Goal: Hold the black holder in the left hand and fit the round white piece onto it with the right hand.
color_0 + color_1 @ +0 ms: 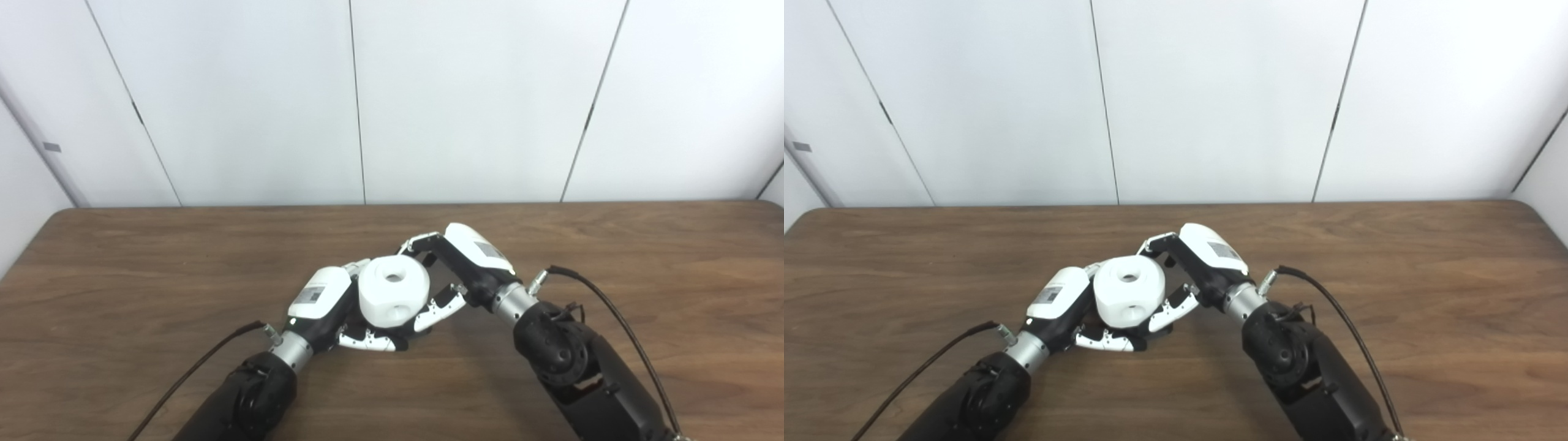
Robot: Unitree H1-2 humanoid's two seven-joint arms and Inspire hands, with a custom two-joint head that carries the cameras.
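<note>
Pressing the round white piece (393,296) down squarely looks like the step in hand, and doing it well depends on both hands working against each other. The piece sits between the 2 hands just above the bench (122,275), near its middle, showing 1 hole on top and another on the front face. The right hand (456,269) is curled around the piece, fingers wrapped over its far side and thumb at its near lower side, so it is gripping the piece. The left hand (327,306) is closed below and beside the piece; the black holder is almost wholly hidden under it, so the robot is judged, not seen, to be gripping the holder there.

The right hand would best push along the line of the top hole, without tilting. The left hand should keep the holder firm and steady, so it cannot twist away. Whether the piece is already fully seated cannot be told from either view. A skewed push could jam the piece or lever the holder out of the left hand's grasp.
</note>
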